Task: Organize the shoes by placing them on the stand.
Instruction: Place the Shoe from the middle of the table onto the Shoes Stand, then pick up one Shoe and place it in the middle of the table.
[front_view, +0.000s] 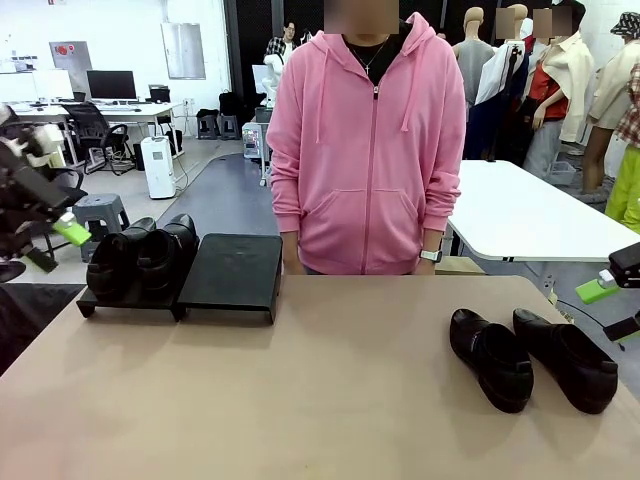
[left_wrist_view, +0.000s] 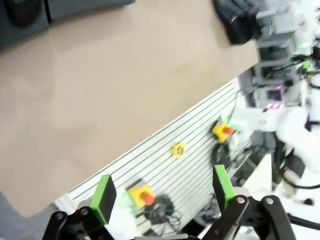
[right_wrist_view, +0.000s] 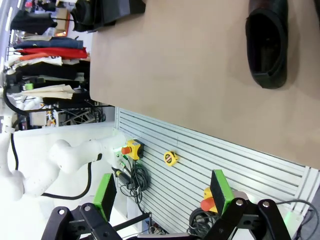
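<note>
Two glossy black shoes (front_view: 137, 258) sit side by side on the left platform of the black stand (front_view: 232, 272); its right platform is bare. Another two shoes (front_view: 490, 358) (front_view: 566, 358) lie on the tan table at the right. My left gripper (front_view: 57, 245) hangs open and empty off the table's left edge, beside the shoes on the stand. My right gripper (front_view: 612, 308) is open and empty at the right edge, beyond the loose pair. The left wrist view shows open green pads (left_wrist_view: 104, 197) over the table edge. In the right wrist view, one shoe (right_wrist_view: 267, 42) lies ahead of the open gripper (right_wrist_view: 162, 192).
A person in a pink hoodie (front_view: 365, 150) stands at the far side of the table (front_view: 330, 400), hands low at its edge. A slatted panel (right_wrist_view: 210, 150) with yellow and red buttons runs below the table's near edge. A white table (front_view: 530, 215) stands behind at the right.
</note>
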